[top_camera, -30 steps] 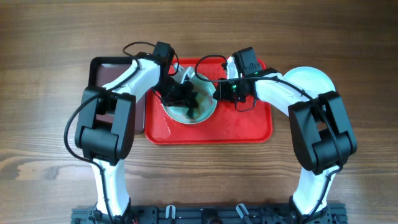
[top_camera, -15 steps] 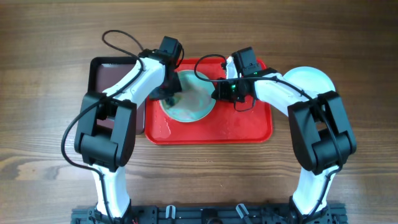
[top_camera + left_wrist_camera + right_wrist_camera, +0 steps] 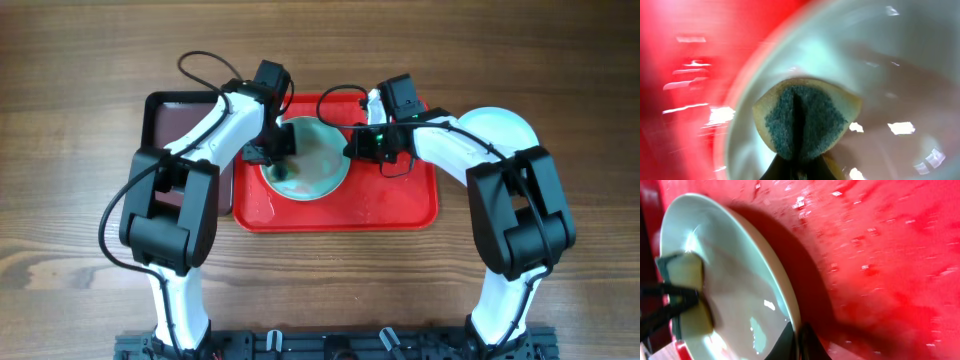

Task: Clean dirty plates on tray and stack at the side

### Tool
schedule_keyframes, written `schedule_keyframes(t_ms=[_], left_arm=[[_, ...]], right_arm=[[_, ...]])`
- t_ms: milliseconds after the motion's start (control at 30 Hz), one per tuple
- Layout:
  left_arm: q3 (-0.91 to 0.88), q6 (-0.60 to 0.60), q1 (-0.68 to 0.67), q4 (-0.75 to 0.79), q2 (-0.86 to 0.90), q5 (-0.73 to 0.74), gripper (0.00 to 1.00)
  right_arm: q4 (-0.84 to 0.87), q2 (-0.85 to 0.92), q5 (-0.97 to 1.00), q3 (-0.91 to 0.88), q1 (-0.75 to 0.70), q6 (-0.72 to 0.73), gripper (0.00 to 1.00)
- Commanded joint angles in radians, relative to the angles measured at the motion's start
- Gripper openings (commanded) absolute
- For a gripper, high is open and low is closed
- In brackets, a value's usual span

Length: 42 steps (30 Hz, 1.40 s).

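A pale turquoise plate (image 3: 312, 160) stands tilted on the red tray (image 3: 400, 205). My right gripper (image 3: 352, 148) is shut on its right rim; the right wrist view shows the fingers (image 3: 799, 342) pinching the rim of the plate (image 3: 740, 295). My left gripper (image 3: 280, 155) is shut on a yellow sponge with a dark green face (image 3: 805, 120) and presses it against the plate's inside (image 3: 900, 90) near the left rim. The sponge also shows in the right wrist view (image 3: 687, 277). A white plate (image 3: 505, 128) lies on the table to the right of the tray.
A dark brown-black tray (image 3: 180, 115) lies left of the red tray, partly under my left arm. The red tray's surface looks wet, with droplets (image 3: 865, 230). Bare wooden table (image 3: 80, 230) surrounds both trays.
My left gripper with the sponge has moved from the plate's middle to its left rim and on into the plate's left part. The plate stays held by my right gripper.
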Motion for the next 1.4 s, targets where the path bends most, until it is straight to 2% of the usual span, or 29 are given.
schedule_keyframes(t_ms=[0, 267, 500, 600, 767, 800, 900, 933, 1033, 1200, 1367], left_arm=[[-0.034, 0.111, -0.053, 0.042, 0.049, 0.259, 0.04], [-0.034, 0.111, -0.126, 0.206, 0.049, 0.265, 0.04], [-0.034, 0.106, -0.127, 0.325, 0.049, 0.243, 0.04], [-0.034, 0.04, -0.125, 0.357, 0.049, 0.083, 0.04], [-0.034, -0.138, -0.07, 0.345, 0.049, -0.377, 0.04], [-0.034, -0.162, -0.048, 0.332, 0.049, -0.435, 0.04], [-0.034, -0.177, -0.005, 0.283, 0.049, -0.446, 0.04], [-0.034, -0.214, 0.011, 0.244, 0.049, -0.438, 0.04], [-0.005, -0.219, 0.039, 0.128, 0.043, -0.341, 0.04], [0.217, -0.128, 0.045, -0.174, -0.013, -0.216, 0.04], [0.38, -0.125, 0.067, -0.288, -0.092, -0.171, 0.04]], right_arm=[[-0.011, 0.028, 0.051, -0.011, 0.013, -0.002, 0.04], [-0.012, 0.028, 0.051, -0.011, 0.013, -0.002, 0.04], [-0.012, 0.028, 0.051, -0.011, 0.013, -0.002, 0.04], [-0.013, 0.028, 0.051, -0.011, 0.013, -0.002, 0.04], [-0.013, 0.028, 0.051, -0.011, 0.013, -0.002, 0.04], [-0.013, 0.028, 0.051, -0.011, 0.013, -0.002, 0.04], [-0.011, 0.028, 0.051, -0.011, 0.013, -0.002, 0.04], [-0.011, 0.028, 0.051, -0.011, 0.013, -0.002, 0.04], [-0.01, 0.028, 0.051, -0.011, 0.013, -0.002, 0.04], [-0.011, 0.028, 0.051, -0.011, 0.013, -0.001, 0.04], [-0.011, 0.026, 0.051, -0.01, 0.012, -0.003, 0.04]])
